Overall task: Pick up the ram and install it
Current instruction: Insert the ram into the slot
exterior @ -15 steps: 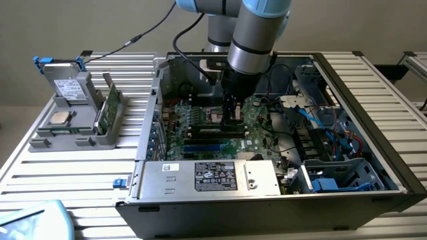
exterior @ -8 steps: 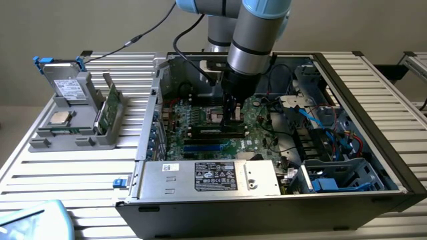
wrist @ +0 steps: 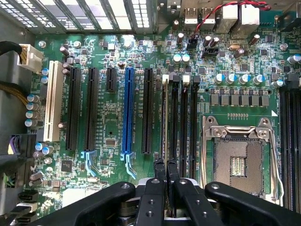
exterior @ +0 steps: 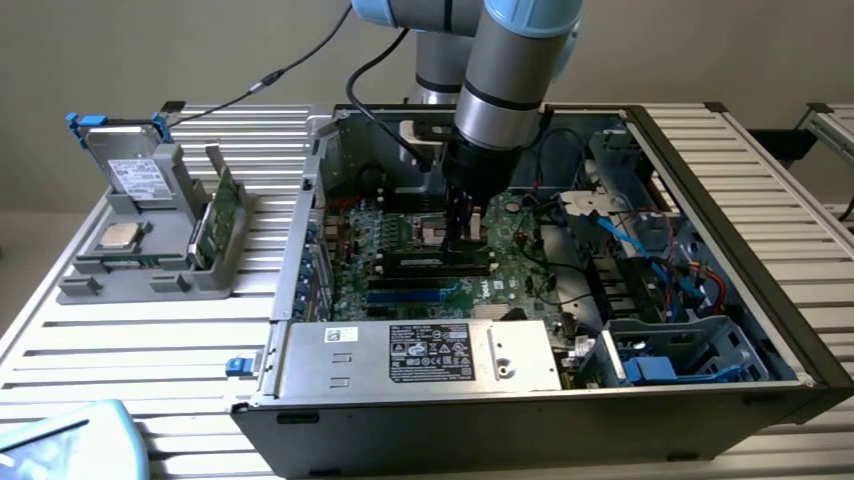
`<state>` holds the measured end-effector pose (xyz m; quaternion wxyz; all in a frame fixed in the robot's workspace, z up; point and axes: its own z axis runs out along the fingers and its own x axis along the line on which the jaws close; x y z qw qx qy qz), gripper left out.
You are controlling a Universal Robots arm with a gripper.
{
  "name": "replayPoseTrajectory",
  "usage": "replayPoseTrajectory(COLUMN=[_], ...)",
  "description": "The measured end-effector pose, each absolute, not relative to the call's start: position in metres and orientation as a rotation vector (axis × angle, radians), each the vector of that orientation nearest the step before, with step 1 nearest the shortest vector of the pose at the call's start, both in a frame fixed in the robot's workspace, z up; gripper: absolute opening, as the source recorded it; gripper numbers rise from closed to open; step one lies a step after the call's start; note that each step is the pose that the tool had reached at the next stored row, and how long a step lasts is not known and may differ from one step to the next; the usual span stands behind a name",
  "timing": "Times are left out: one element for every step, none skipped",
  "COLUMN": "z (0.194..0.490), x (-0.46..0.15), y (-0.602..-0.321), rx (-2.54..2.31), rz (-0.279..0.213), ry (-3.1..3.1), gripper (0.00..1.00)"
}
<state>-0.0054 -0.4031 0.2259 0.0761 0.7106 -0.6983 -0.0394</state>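
The gripper hangs low inside the open computer case. Its fingers are drawn almost together and appear to pinch the ram. The ram shows edge-on as a thin pale strip running along the memory slot nearest the expansion slots, in the bank between the blue expansion slot and the empty processor socket. Whether the stick is hovering just above the slot or already resting in its mouth cannot be told. Done well, this step probably calls for keeping the stick upright and parallel to the slot. The push should go straight down and evenly along the stick's length, with no sideways lean that could bend it or scrape the motherboard. The white latch at the slot's end should be free to close. The red and black wires lie well apart from the work. The case rests on a slatted metal table. On the exterior view's left, a grey holder carries green circuit boards. Little of the room shows beyond a plain pale wall.
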Motion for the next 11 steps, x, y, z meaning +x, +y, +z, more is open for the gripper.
replayPoseTrajectory(z=[0.2258,0.2257,0.2258,0.2258,0.2258,0.2257,0.2257,0.2258,0.2258,0.2259,0.2259], x=[-0.0054,-0.0054,-0.0054,-0.0054,-0.0054,-0.0054,-0.0054,-0.0054,-0.0055,-0.0055,-0.0055], y=[-0.4029,-0.4029,-0.4029,-0.4029,-0.4029,-0.4029,-0.4028,-0.4029,-0.4029,-0.4029,-0.4029], rx=[2.13,2.13,2.13,2.129,2.128,2.127,2.126,2.124,2.123,2.121,2.12], rz=[-0.118,-0.118,-0.118,-0.118,-0.118,-0.119,-0.119,-0.119,-0.119,-0.119,-0.119], ry=[-2.094,-2.094,-2.094,-2.095,-2.095,-2.097,-2.098,-2.1,-2.102,-2.103,-2.104], gripper=[0.13,0.13,0.13,0.13,0.13,0.13,0.13,0.13,0.13,0.13,0.13])
